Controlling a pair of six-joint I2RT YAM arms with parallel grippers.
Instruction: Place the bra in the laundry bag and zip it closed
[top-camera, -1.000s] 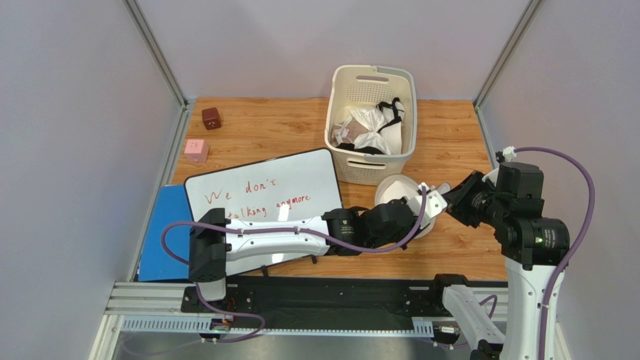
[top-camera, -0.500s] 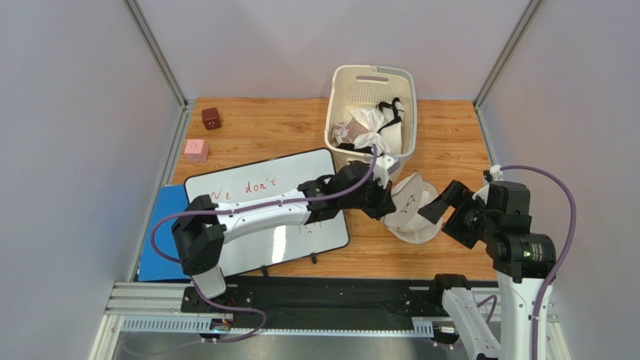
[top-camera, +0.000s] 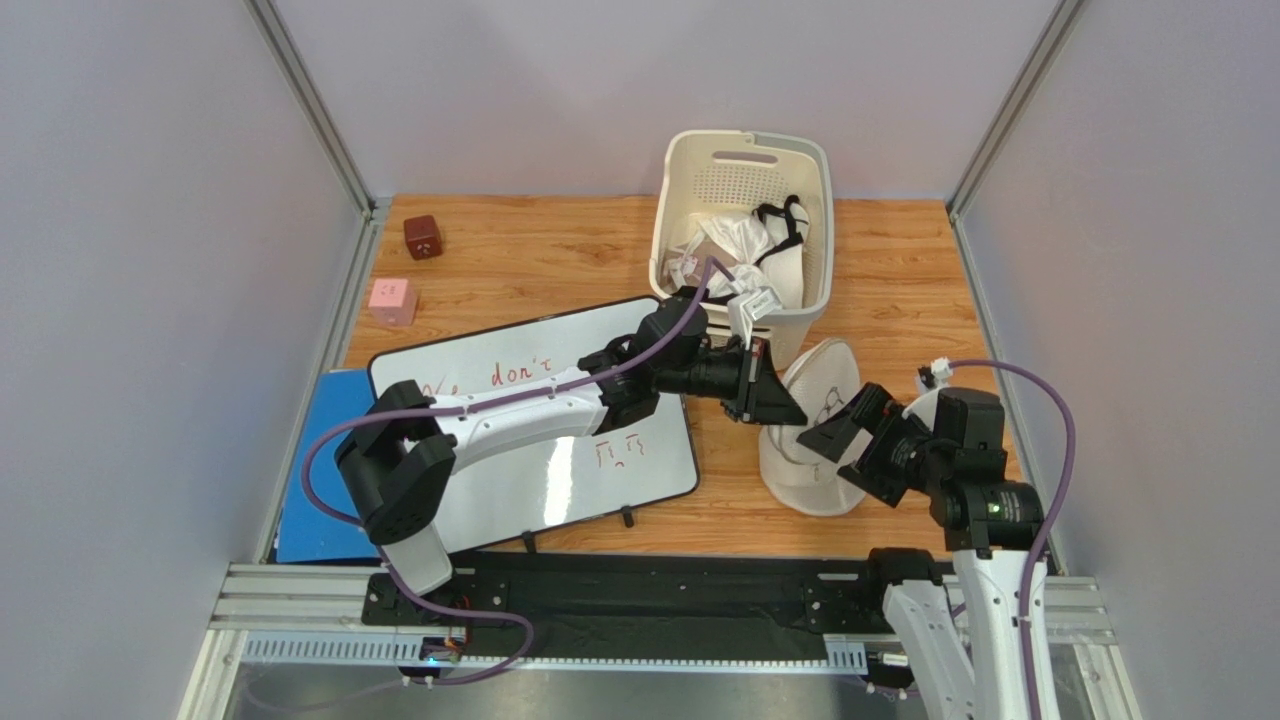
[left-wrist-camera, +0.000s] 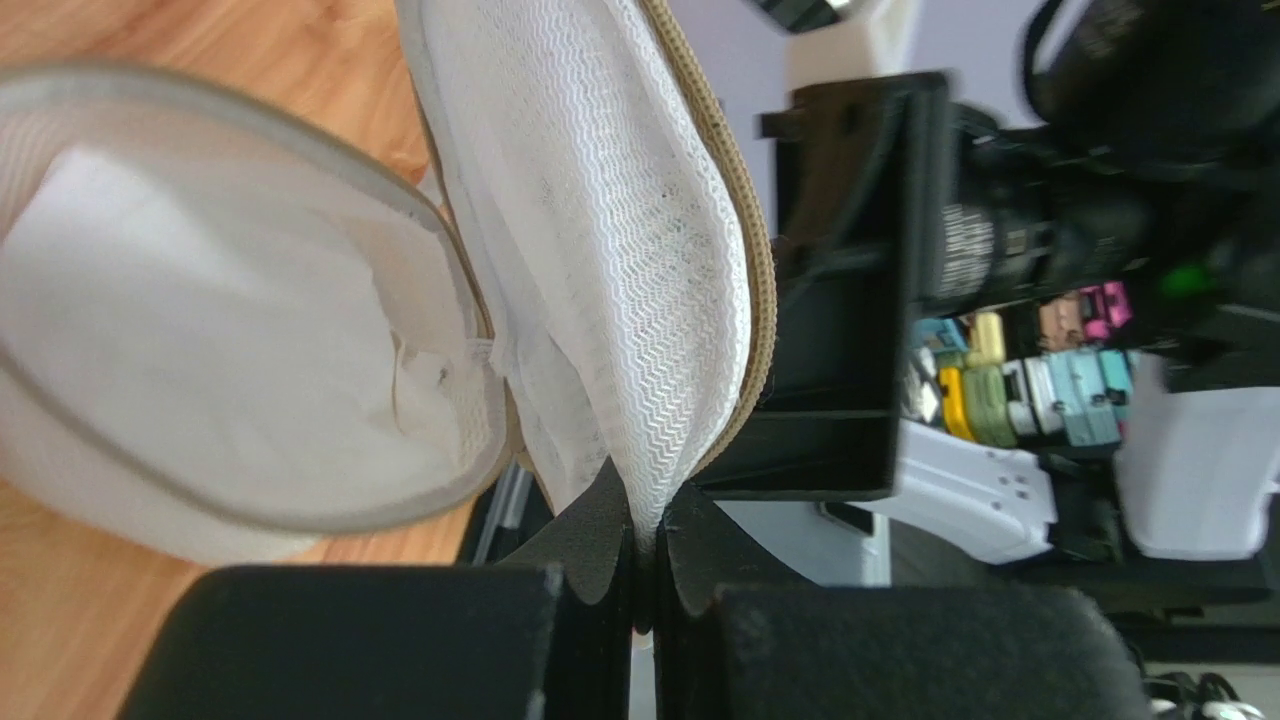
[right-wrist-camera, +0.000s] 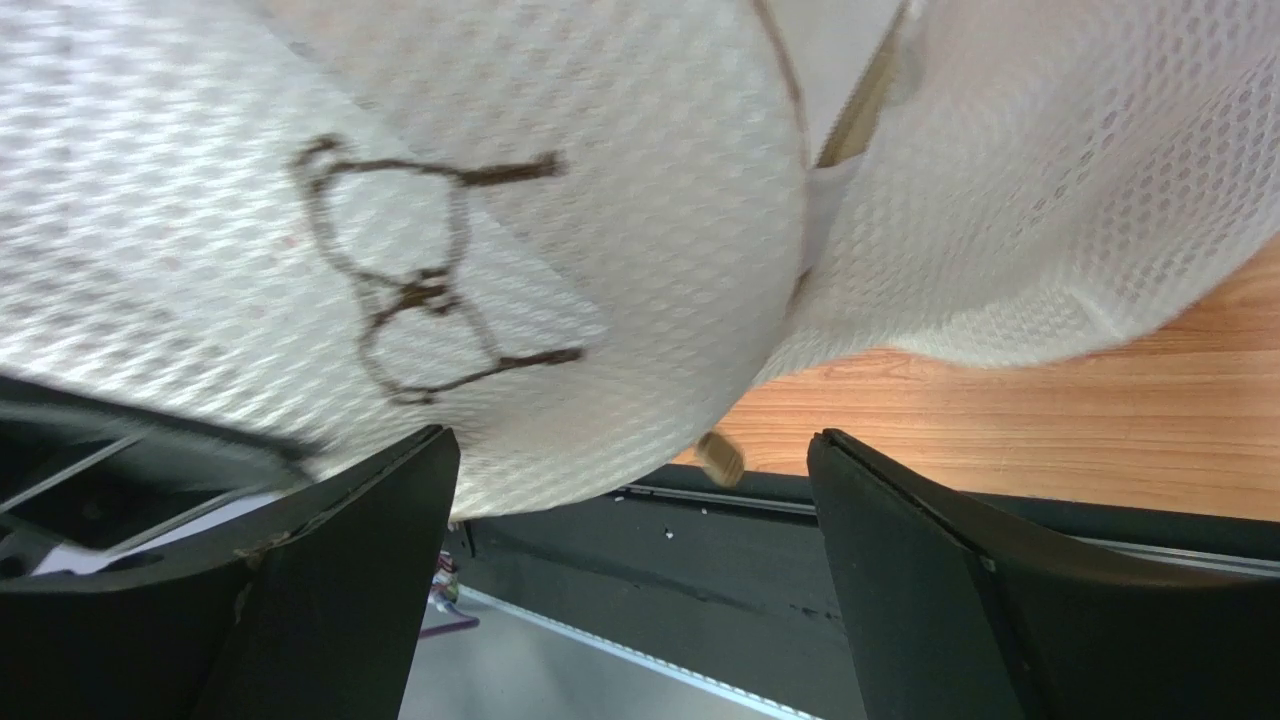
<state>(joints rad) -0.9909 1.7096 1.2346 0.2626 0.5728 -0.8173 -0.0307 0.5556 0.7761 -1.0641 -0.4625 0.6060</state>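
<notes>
Table (top-camera: 511, 255): wooden top with walls on three sides. The back-left stretch is mostly bare.
Whiteboard (top-camera: 511, 413): flat at front left, lying over a blue mat (top-camera: 319, 480). The left arm reaches across it.
Basket (top-camera: 747, 143): at the back, right of centre, with its front wall close behind the bag.
Bag (top-camera: 804, 468): on the table in front of the basket, unzipped. One half lies flat and the other is lifted upright like a lid.
Bra (top-camera: 739, 240): as far as I can tell it's the white thing inside the flat half of the bag; the basket holds a white heap beside a black-strapped garment (top-camera: 784, 222).
Right gripper (top-camera: 842, 435): jaws spread wide and gripping nothing. The bag's mesh bulges just ahead between the fingers (right-wrist-camera: 346, 525); whether it touches them I can't tell.
Left gripper (left-wrist-camera: 643, 578): pinched tight on the rim of the raised half, holding it up.
Cubes: a pink one (top-camera: 392, 299) and a brown one (top-camera: 424, 236) at the far left edge, well apart from the arms.
</notes>
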